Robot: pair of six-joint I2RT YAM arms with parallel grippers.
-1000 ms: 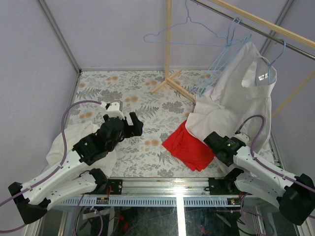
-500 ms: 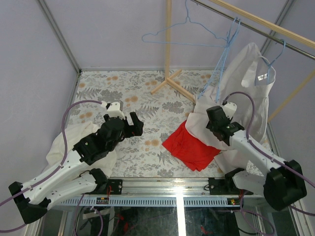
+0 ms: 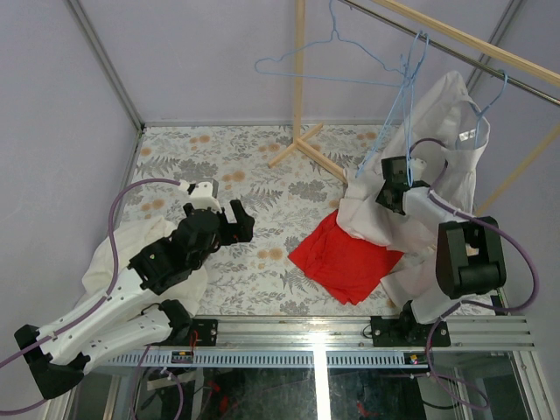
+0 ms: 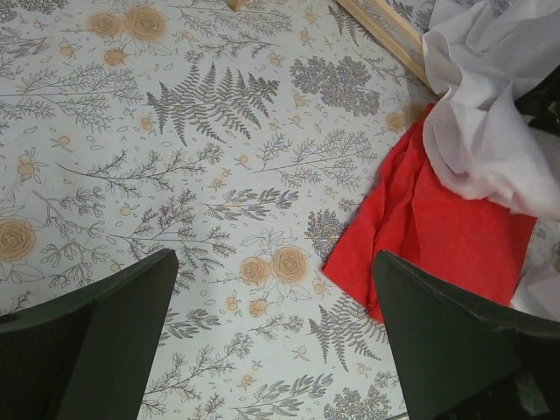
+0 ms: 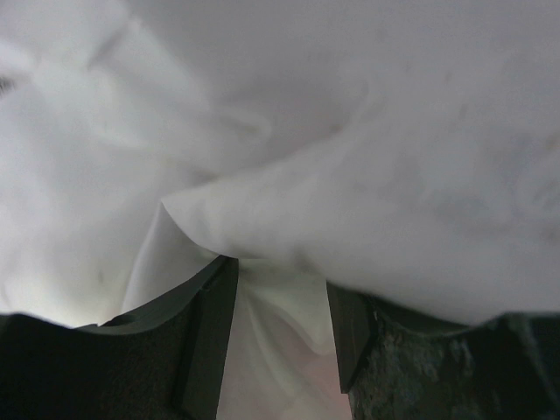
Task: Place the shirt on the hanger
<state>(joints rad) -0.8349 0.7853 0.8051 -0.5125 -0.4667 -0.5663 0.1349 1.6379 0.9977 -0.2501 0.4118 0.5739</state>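
**Right arm up at the shirt, left arm parked low**

- Right arm: reared up steeply from its base, wrist folded back toward the rack. Right gripper (image 5: pixel 280 280) was buried in white cloth. Wrist view showed both fingers (image 5: pixel 210 341) part open with a fold of the shirt (image 3: pixel 437 149) lying in the gap, so it was not yet clamped on fabric.
- Left arm: stretched low and forward over the table (image 3: pixel 245 157), forearm above an off-white garment (image 3: pixel 105 262) at the left edge. Left gripper (image 4: pixel 273 262) hovered above the floral surface, fingers spread wide, holding nothing.
- Shirt: at far right, its top hung at a blue wire hanger (image 3: pixel 494 92) on the metal pole (image 3: pixel 455 35), neck opening up with the tag (image 3: pixel 468 136) showing. The body dropped in loose, creased folds to the table, and the lower edge lay over the right side of the red cloth (image 3: pixel 341 262). Couldn't tell how far the hanger sat inside the shoulders.
- 2 more blue hangers (image 3: pixel 407 79) hung bare to the left of it.
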